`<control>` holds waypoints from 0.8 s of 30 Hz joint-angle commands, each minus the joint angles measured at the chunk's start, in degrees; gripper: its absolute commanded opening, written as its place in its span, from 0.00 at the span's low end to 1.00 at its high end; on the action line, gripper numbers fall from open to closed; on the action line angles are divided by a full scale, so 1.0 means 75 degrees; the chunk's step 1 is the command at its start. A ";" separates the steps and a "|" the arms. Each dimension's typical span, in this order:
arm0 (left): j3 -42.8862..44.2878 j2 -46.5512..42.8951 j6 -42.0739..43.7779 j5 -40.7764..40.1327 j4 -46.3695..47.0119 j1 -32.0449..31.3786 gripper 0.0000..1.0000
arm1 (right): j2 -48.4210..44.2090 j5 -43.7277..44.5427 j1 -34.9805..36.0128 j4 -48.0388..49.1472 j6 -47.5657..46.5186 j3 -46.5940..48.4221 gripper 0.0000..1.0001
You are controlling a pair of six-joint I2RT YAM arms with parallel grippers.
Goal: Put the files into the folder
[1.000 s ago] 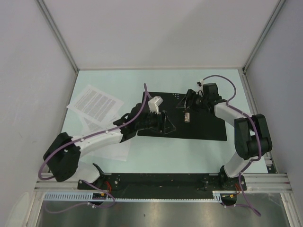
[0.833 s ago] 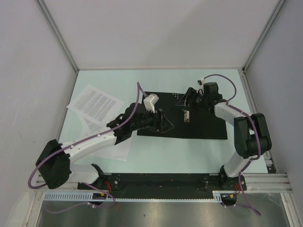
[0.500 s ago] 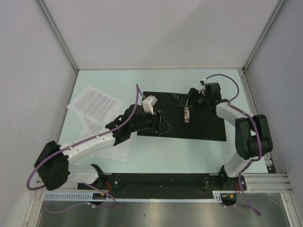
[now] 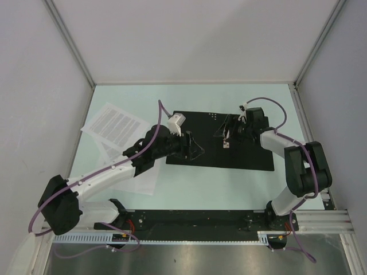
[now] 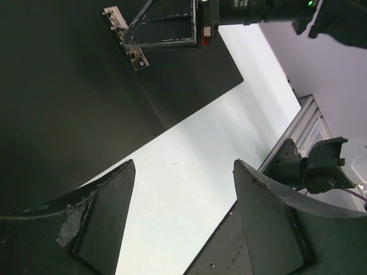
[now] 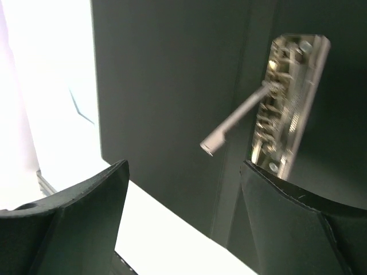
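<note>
The folder point(image 4: 246, 154) lies open on the table, black inside up, with its metal spine clip point(image 4: 226, 139) at the middle; the clip's lever point(image 6: 232, 122) stands raised. The files point(image 4: 114, 126), white printed sheets, lie to the left of the folder, partly under my left arm. My left gripper point(image 4: 192, 150) is open and empty over the folder's left half; its wrist view shows the folder's front edge point(image 5: 172, 123). My right gripper point(image 4: 225, 130) is open and empty just above the clip point(image 6: 289, 103).
Grey walls enclose the table on the left, back and right. A metal rail point(image 4: 321, 217) runs along the near edge by the arm bases. More white sheets point(image 4: 143, 180) lie under my left arm near the front left.
My left arm has drawn back to the left along the folder. My right gripper has come down slightly and stays over the clip.
</note>
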 commanded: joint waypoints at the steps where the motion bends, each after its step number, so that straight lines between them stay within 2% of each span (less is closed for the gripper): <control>1: -0.0016 -0.0301 0.0218 -0.0145 -0.0061 0.0107 0.75 | 0.0280 -0.0510 0.0040 0.1320 0.0483 0.0032 0.83; 8: 0.0171 -0.0242 0.0300 -0.0169 -0.0202 0.0201 0.76 | 0.0972 -0.0862 -0.0171 0.2680 0.0917 0.0195 0.83; 13: 0.0312 -0.0183 0.0359 -0.0239 -0.0436 0.0283 0.76 | 0.1440 -0.0569 -0.0194 0.2365 0.0298 0.0932 0.83; 20: 0.0429 -0.0183 0.0370 -0.0239 -0.0635 0.0389 0.75 | 0.2354 -0.0698 -0.0230 0.2306 -0.0090 0.1904 0.83; 24: 0.0430 -0.0254 0.0219 -0.0006 -0.0835 0.0646 0.76 | 0.2858 -0.0733 -0.0230 0.1838 -0.0418 0.2619 0.83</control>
